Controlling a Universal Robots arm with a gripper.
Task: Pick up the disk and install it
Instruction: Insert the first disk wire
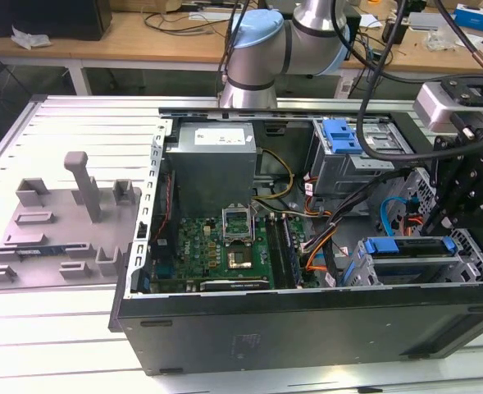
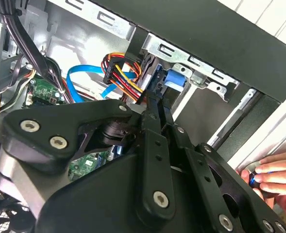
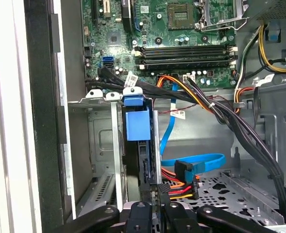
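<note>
An open computer case (image 1: 307, 328) is laid on its side, with its motherboard (image 1: 225, 242) exposed. The arm (image 1: 257, 49) is seen behind the case. The disk (image 3: 135, 125), edged in blue, is seated on edge in the drive cage (image 3: 101, 141) against the case's front wall. The gripper (image 2: 156, 104) is lowered into the case, and its jaws are closed just beside the disk. A person's hand (image 2: 274, 174) is seen just outside the case wall.
</note>
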